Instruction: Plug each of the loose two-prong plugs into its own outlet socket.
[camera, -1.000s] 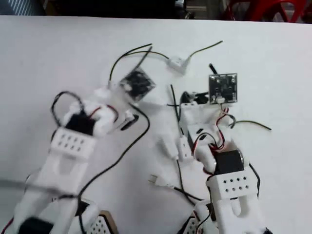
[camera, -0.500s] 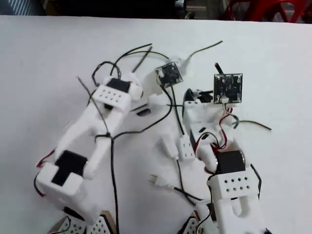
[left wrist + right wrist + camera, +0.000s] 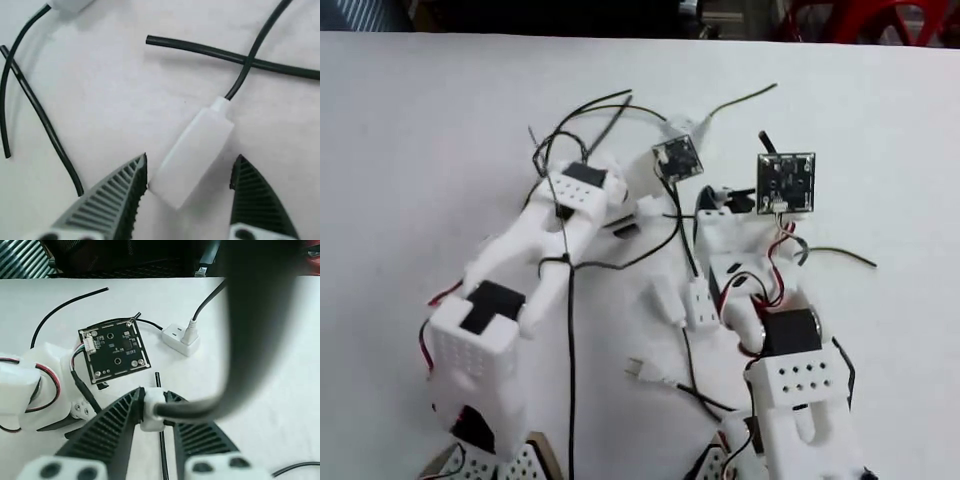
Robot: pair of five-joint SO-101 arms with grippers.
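My left gripper [image 3: 190, 161] is open and low over the table, its fingers on either side of a white block [image 3: 195, 145] on a black cord, not touching it. In the high view this gripper [image 3: 632, 222] is at the table's middle. My right gripper [image 3: 153, 394] is shut on a small white plug [image 3: 152, 412] whose thick black cord rises toward the camera; in the high view it [image 3: 715, 200] is just right of the left one. A white outlet [image 3: 180, 338] with a plug in it lies farther back. A loose two-prong plug [image 3: 642, 371] lies near the front.
Two white sockets [image 3: 685, 298] on cords lie side by side between the arms. Loose black cords [image 3: 590, 105] cross the middle and back of the table. The left arm's camera board [image 3: 115, 350] hangs close to my right gripper. Bare white table [image 3: 430, 120] spreads at the far left.
The left arm has swung from the left side toward the table's middle and stretched forward, ending beside the right gripper. The right arm has barely moved.
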